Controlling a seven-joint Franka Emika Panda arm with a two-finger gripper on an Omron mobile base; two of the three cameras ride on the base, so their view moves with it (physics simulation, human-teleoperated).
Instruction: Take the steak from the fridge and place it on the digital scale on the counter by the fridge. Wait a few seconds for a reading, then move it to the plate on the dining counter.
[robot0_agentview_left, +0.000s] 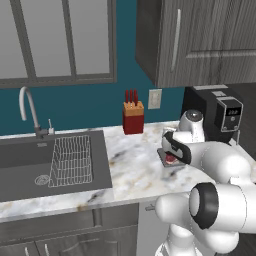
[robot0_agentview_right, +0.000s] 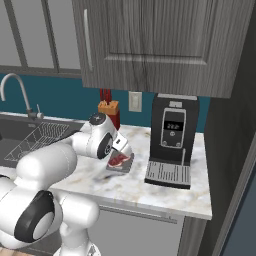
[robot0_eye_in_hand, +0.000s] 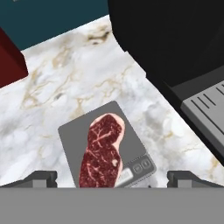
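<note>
**A:** We found the worktop (robot0_eye_in_hand: 65, 78), marbled and brown-veined, running from the dark sink (robot0_agentview_left: 50, 160) across to the black coffee machine (robot0_agentview_right: 172, 140). The knife block (robot0_agentview_left: 133, 117) stood against the teal wall behind.

**B:** And on that worktop, just beside the coffee machine's drip tray, we saw the digital scale (robot0_eye_in_hand: 72, 135), a low grey square with its small buttons on the near edge.

**A:** The steak (robot0_eye_in_hand: 103, 151) lay flat on the scale. It covered the middle of the platform, and its nearer end reached down over the button strip.

**B:** We placed the claw (robot0_eye_in_hand: 112, 177) directly above it, looking down at a slant. Its two tips stood spread wide, one at each lower corner of the hand view, and they held nothing.

**A:** What mattered to us was the steak's long axis. In the hand view it ran from the bottom edge up towards the top, leaning slightly to the right, so it pointed across the line joining the two tips.

**B:** We judged that this suited a pick-up. The tips sat either side of the steak's narrow width, well clear of its flanks. A straight descent would have put the meat between them.

**A:** We took it that the weighing pause was in hand, with the plate on the dining counter yet to come.
</note>
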